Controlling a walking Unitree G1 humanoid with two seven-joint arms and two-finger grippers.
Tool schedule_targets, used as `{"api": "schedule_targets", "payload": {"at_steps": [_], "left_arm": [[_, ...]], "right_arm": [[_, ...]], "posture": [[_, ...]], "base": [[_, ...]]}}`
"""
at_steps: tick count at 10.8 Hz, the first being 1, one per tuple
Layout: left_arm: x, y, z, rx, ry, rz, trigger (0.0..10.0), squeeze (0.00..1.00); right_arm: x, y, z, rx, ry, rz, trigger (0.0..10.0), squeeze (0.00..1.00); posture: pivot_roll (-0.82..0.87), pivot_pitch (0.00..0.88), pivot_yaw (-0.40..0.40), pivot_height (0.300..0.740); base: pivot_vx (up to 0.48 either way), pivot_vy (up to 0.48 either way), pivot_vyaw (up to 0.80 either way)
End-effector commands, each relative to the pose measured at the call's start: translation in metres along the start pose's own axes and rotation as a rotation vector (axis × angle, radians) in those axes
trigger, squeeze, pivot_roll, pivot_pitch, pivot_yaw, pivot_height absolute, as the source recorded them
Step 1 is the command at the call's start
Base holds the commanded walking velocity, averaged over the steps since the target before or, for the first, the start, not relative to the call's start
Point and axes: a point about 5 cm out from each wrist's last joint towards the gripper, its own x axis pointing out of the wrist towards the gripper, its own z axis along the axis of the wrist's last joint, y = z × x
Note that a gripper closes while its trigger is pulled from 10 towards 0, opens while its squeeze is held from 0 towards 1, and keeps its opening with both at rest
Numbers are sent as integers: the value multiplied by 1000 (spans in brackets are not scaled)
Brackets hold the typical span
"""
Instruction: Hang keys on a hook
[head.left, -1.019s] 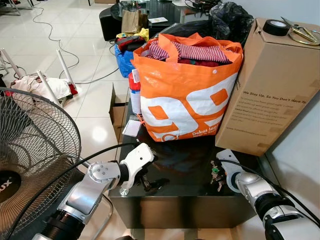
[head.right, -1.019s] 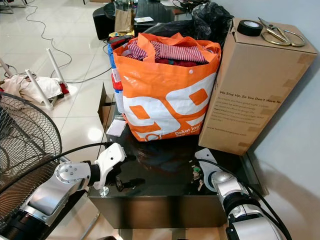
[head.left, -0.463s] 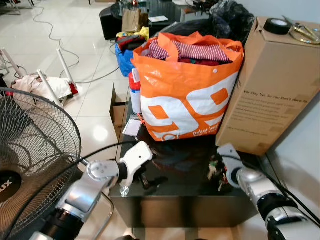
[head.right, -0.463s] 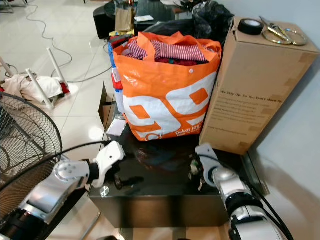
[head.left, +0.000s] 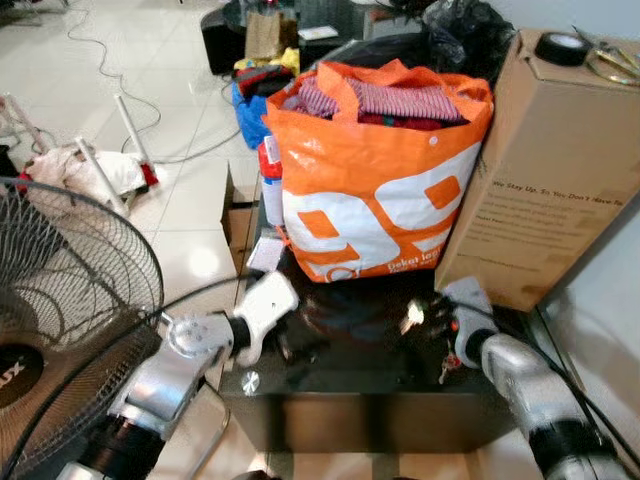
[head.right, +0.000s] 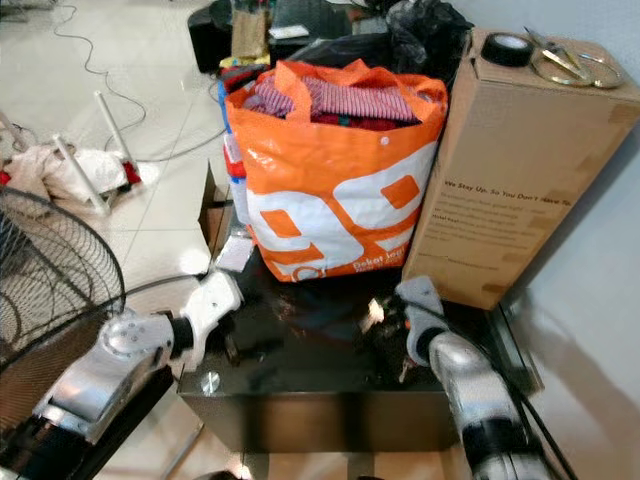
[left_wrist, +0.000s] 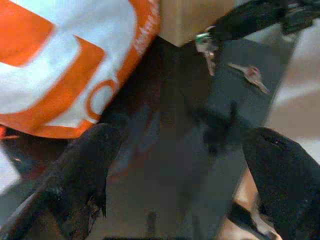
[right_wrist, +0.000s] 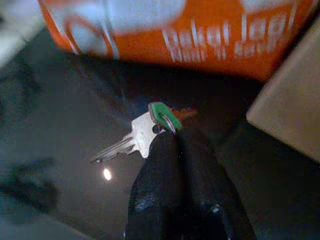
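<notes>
Right gripper (right_wrist: 172, 145) clamped on keys (right_wrist: 145, 132), centre frame, above the black table (head.left: 380, 375).
Upper centre, orange bag (head.left: 375, 190) held striped clothes (head.left: 395, 100); left gripper (left_wrist: 175, 175) stood wide open, empty.

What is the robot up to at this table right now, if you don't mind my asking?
The right end effector is shut on a bunch of keys, holding it just above the glossy black table in front of the orange bag and the cardboard box. The left end effector is open, hovering low over the table's left part with nothing in it. No hook can be made out, so the hanging is not yet done.
</notes>
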Motion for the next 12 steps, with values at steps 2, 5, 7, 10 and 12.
{"api": "schedule_targets", "payload": {"at_steps": [2, 5, 7, 10, 12], "left_arm": [[-4, 6, 6, -11, -66, 121, 10000, 0], [-16, 16, 19, -46, -196, 415, 10000, 0], [-28, 17, 31, -104, -291, 574, 10000, 0], [-29, 12, 31, -127, -296, 628, 10000, 0], [-27, 11, 32, -124, -296, 630, 10000, 0]], "right_arm": [[-14, 5, 23, 50, -190, 21, 0, 0], [-45, 5, 52, 111, -421, -107, 0, 0], [-63, 5, 67, 94, -491, -251, 4941, 0], [-59, 21, 80, 92, -476, -318, 10000, 0], [-56, 22, 77, 89, -444, -335, 10000, 0]], "posture": [[-56, 0, 44, 740], [-49, 0, 25, 740], [-45, 0, 20, 740], [-32, 0, 0, 740], [-32, 0, 0, 740]], "base": [[0, 0, 0], [0, 0, 0], [0, 0, 0], [0, 0, 0], [0, 0, 0]]}}
